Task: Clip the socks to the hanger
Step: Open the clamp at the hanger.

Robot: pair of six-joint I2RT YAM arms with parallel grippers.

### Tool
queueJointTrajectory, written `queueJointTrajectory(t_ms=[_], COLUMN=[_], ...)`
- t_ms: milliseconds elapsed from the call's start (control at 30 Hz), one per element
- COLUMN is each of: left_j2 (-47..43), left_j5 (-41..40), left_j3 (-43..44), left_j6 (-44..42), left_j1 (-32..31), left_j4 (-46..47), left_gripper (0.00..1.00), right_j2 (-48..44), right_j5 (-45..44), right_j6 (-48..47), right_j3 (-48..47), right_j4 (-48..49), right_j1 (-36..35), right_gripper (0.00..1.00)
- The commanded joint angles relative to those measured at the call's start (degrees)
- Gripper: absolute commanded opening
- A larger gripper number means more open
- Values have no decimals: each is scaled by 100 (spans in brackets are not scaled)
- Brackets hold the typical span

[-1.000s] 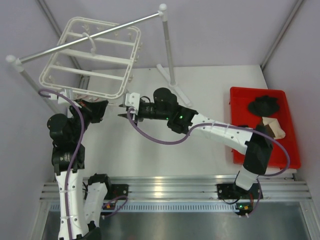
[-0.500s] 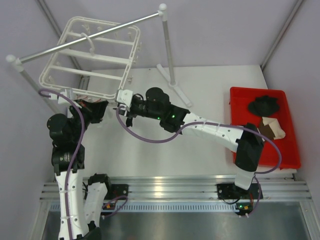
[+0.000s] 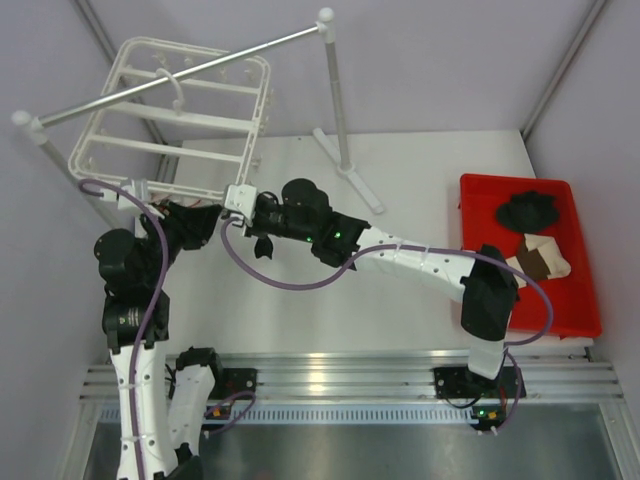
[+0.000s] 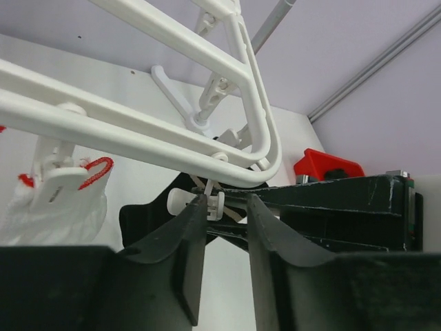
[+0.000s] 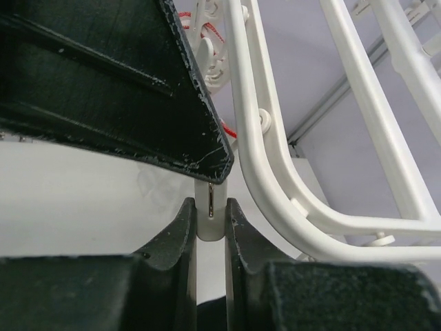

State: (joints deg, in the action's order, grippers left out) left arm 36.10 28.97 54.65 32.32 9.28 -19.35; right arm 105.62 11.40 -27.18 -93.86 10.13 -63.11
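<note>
The white hanger (image 3: 258, 120) hangs from the grey rail at the back left. It also shows in the left wrist view (image 4: 138, 138) and the right wrist view (image 5: 344, 231). My right gripper (image 3: 228, 208) is at the hanger's near right corner. In the right wrist view my right gripper (image 5: 209, 205) is shut on a white clip (image 5: 209, 224). My left gripper (image 3: 205, 220) faces it from the left. In the left wrist view my left gripper (image 4: 224, 200) is open just below a clip (image 4: 207, 205). A black sock (image 3: 262, 245) dangles under the right wrist; what holds it is hidden.
A red bin (image 3: 480, 190) at the right holds more black socks (image 3: 530, 210) and a beige and brown item (image 3: 545, 258). The grey rail (image 3: 200, 65) stands on upright poles (image 3: 335, 110). A white item with red trim (image 4: 62, 200) hangs from another clip.
My right gripper has moved left to the hanger's near corner and closed on a clip. The hanger has swung a little to the left. The left arm has barely moved.
</note>
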Motion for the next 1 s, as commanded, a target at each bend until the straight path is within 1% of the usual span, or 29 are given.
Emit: queueJointTrajectory(t_ms=[0,67,100,200,367,533,700,833,967], left_j2=[-190,-322,-375,-524,-490,-454,-393,-349,-296], left_j5=[-58,-277,-339,-418,-577,-744,-761,-647,-700], left_j3=[169,168,168,168,300,204,46,-51,-69], left_j6=[336,573,635,864,917,934,987,1057,1040], left_j1=[-5,-5,-5,4,-5,-5,4,-5,4], left_j4=[46,-59,-86,-130,-639,-719,-482,9,300], left_gripper=[37,44,50,54,54,51,49,49,46], right_j2=[-94,-138,-156,-217,-279,-376,-437,-481,-490], right_j5=[73,91,125,178,319,486,688,776,820], right_j6=[213,388,450,634,837,986,969,943,951], right_j3=[-203,-176,-150,-123,-97,-35,78,123,149], right_j4=[402,454,472,525,560,604,657,657,666], right_j1=[-70,-52,-26,-17,36,53,53,62,80], right_gripper=[0,0,0,0,0,0,0,0,0])
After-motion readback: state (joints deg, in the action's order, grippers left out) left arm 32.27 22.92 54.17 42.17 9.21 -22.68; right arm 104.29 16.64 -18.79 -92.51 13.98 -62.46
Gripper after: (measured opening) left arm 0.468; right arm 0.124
